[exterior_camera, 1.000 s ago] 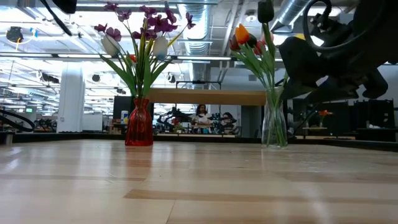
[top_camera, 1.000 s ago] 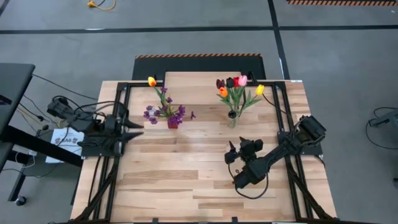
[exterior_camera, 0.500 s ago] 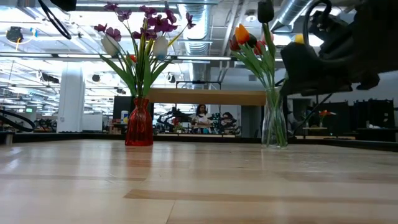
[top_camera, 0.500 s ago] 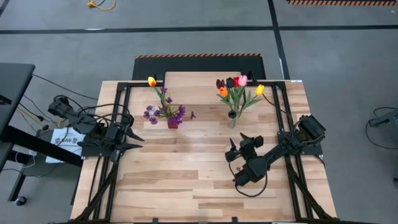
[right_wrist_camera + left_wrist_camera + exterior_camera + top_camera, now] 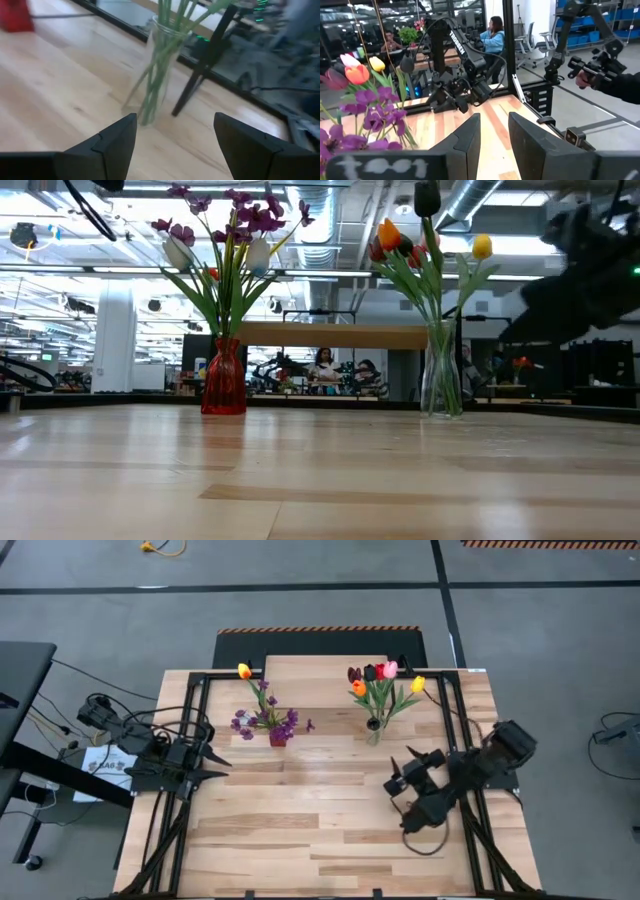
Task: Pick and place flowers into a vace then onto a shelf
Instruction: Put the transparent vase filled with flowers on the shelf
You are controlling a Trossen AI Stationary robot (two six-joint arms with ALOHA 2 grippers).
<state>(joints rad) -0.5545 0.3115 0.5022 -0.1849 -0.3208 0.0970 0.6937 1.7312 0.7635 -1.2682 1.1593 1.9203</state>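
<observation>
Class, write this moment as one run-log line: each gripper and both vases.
left gripper: narrow gap, empty, table's left edge | right gripper: open, facing clear glass vase of tulips | red vase: purple sprigs, tabletop

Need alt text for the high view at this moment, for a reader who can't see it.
Seen from above, two vases of flowers stand at the table's far side: a red vase with purple sprigs and a clear vase with tulips. The right gripper, open, sits near the clear vase; the left gripper waits at the table's left edge.
</observation>
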